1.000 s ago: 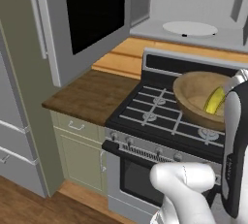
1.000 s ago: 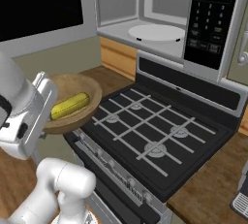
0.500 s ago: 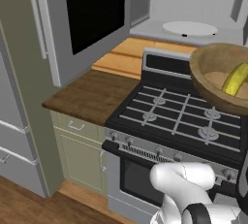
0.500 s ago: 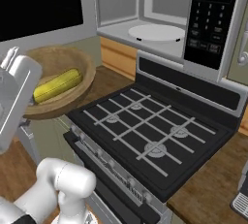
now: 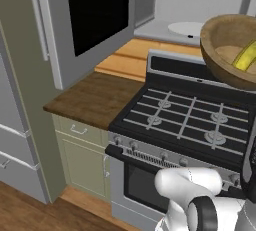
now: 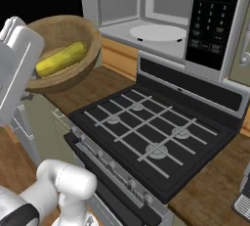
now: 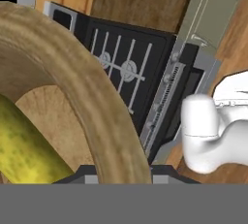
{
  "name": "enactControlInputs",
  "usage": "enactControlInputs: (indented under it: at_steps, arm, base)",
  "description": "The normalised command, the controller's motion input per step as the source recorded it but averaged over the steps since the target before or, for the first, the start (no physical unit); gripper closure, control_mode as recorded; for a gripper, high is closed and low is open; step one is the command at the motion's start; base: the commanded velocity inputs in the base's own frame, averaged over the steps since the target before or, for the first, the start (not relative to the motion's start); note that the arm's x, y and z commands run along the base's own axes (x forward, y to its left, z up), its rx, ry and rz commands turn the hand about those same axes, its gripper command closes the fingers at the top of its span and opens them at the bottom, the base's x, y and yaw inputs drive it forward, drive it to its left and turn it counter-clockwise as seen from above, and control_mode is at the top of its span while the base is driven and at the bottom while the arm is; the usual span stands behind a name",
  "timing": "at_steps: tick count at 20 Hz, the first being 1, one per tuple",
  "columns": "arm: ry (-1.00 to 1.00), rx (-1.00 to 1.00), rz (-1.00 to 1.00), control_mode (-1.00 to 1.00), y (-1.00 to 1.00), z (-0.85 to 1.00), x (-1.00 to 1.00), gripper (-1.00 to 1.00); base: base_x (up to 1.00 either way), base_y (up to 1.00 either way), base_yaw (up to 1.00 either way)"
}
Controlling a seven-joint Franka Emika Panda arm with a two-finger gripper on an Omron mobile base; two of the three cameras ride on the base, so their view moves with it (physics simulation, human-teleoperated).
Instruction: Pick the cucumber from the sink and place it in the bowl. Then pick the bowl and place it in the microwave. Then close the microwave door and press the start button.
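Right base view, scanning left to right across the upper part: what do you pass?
Light-brown wooden bowl holding the yellow-green cucumber → round white turntable plate inside the open silver-grey microwave → black microwave button panel.

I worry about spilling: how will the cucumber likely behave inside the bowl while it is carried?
The cucumber is rounded and lies loose, so it may roll. The bowl looks tilted, so it could slide toward the low side. The high rim probably keeps it in.
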Motion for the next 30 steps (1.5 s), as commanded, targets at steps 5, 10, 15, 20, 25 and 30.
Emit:
enactControlInputs:
  at_steps: [5, 10, 15, 20, 25, 30]
  arm:
    - [0.00, 0.00, 0.00, -1.00, 0.00, 0.09, 0.56, 1.00]
    - [-0.04, 0.00, 0.00, -1.00, -0.02, 0.01, 0.58, 1.00]
    - [-0.24, 0.00, 0.00, -1.00, 0.00, 0.00, 0.32, 1.00]
    - [-0.16, 0.00, 0.00, -1.00, -0.04, 0.00, 0.41, 1.00]
    - [0.00, 0.00, 0.00, -1.00, -0.11, 0.04, 0.54, 1.00]
    - [0.00, 0.00, 0.00, -1.00, -0.21, 0.01, 0.57, 1.00]
  base:
    - [0.00, 0.00, 0.00]
    - [0.00, 0.00, 0.00]
    - [0.00, 0.00, 0.00]
    - [0.00, 0.00, 0.00]
    - [0.00, 0.00, 0.00]
    - [0.00, 0.00, 0.00]
